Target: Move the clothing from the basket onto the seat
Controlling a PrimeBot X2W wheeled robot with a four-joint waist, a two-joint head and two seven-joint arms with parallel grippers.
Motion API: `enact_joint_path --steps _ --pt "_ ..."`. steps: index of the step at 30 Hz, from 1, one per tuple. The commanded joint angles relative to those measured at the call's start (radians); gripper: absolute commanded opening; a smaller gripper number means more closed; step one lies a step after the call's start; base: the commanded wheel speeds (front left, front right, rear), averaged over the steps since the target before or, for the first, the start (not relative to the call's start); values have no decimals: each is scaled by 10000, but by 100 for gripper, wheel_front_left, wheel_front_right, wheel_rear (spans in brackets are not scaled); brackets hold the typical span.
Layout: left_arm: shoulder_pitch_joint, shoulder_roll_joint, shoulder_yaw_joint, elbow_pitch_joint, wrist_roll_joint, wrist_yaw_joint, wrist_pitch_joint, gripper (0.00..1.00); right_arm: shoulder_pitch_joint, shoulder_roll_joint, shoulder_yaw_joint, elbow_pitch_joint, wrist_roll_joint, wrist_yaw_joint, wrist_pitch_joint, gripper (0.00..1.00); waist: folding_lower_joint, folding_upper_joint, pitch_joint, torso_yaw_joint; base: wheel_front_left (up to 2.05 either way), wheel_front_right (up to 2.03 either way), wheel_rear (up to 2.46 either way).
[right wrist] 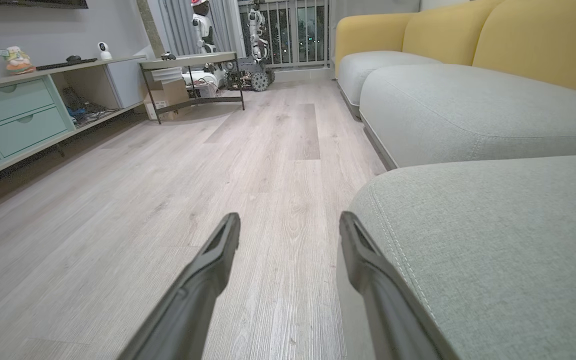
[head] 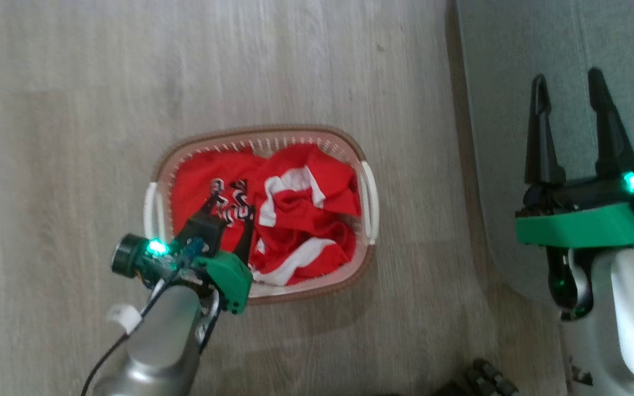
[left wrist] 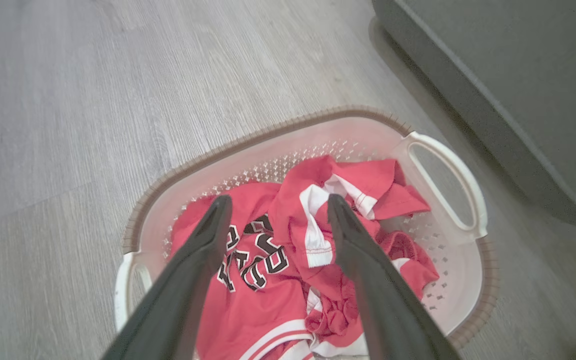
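Far left: bare wooden floor (head: 64,110), well clear of every finger.

Next: left gripper (head: 231,193). Points down into the basket (head: 273,132), fingers (left wrist: 190,270) spread wide apart, clamped on nothing.

Under and between those tips: the clothing (head: 300,214), a crumpled red jersey with white trim, wholly inside the basket. In the left wrist view, black-and-white lettering (left wrist: 253,260) just inside the left-hand finger and a white-edged fold (left wrist: 315,245) close against the other. Cannot tell whether the tips touch the cloth or hang just above it.

Past the right-hand finger: more bunched red cloth, then the basket's white handle (head: 370,203), then a strip of floor.

Further right: the seat (head: 515,55), a grey-green cushion, well apart from the left gripper's fingers.

Far right: right gripper (head: 567,77). Hangs at the seat's near edge, fingers wide apart and holding nothing. In the right wrist view, floor beyond the left-hand finger and between the tips, and the seat's stitched seam (right wrist: 398,235) just beside the right-hand finger.
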Motion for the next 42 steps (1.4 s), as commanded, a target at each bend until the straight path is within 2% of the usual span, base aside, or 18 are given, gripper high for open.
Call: enact_joint_path --steps 1,9,14,22,25,26,27,28,29,30,31,32,37,38,39,42 --pt "-439 146 106 407 185 3 -124 100 -262 -85 322 -536 -2 -2 -90 100 -1 0 987 -643 0 0 0" --pt "-1712 205 -32 1864 286 84 -124 100 -695 -85 413 -1318 126 -2 -90 100 -1 0 2214 -1086 0 0 0" --pt "-2091 216 -98 2100 219 -73 -124 100 -806 -85 406 -1468 234 -2 -90 100 -1 0 2576 -1221 0 0 0" --pt "-2544 313 -10 2600 42 74 -124 100 -897 -85 557 -1538 314 -2 -90 100 -1 0 2861 -1333 0 0 0" --pt "-2638 320 -11 2784 -43 -10 -124 100 -973 -85 595 -1549 287 -2 -90 100 -1 0 2896 -1383 0 0 0" --pt "-2656 317 -42 2864 -45 -42 -124 97 -985 -85 601 -1548 272 -2 -90 100 -1 0 2889 -1397 0 0 0" --pt "-2664 311 -87 2963 -37 -72 -124 86 -984 -85 615 -1539 258 -2 -90 100 -1 0 2870 -1413 0 0 0" --pt "-2665 304 -125 3085 -38 -97 -124 79 -975 -85 637 -1528 243 -2 -90 100 -1 0 2850 -1434 0 0 0" --pt "-2676 295 -151 3196 -48 -107 -124 77 -963 -85 664 -1523 226 -2 -90 100 -1 0 2843 -1459 0 0 0" --pt "-2703 288 -174 3279 -51 -95 -124 82 -950 -85 689 -1531 194 -2 -90 100 -1 0 2857 -1484 0 0 0" --pt "-2748 283 -197 3354 -46 -64 -124 94 -944 -85 700 -1560 162 -2 -90 100 -1 0 2891 -1507 0 0 0" --pt "-2810 279 -210 3420 -45 -22 -124 100 -945 -85 684 -1603 134 -2 -90 100 -1 0 2944 -1527 0 0 0" --pt "-3209 231 -333 3786 -58 42 -124 100 -904 -85 547 -1730 1 -2 -90 100 -1 0 3217 -1510 0 0 0" --pt "-3273 219 -347 3796 -77 53 -124 82 -892 -85 544 -1735 -5 -2 -90 100 -1 0 3242 -1498 0 0 0" --pt "-3320 209 -348 3782 -108 73 -124 47 -885 -85 540 -1736 -8 -2 -90 100 -1 0 3260 -1484 0 0 0" --pt "-3347 183 -385 3665 -188 66 -124 0 -888 -85 527 -1674 0 -2 -90 100 -1 0 3217 -1415 0 0 0"
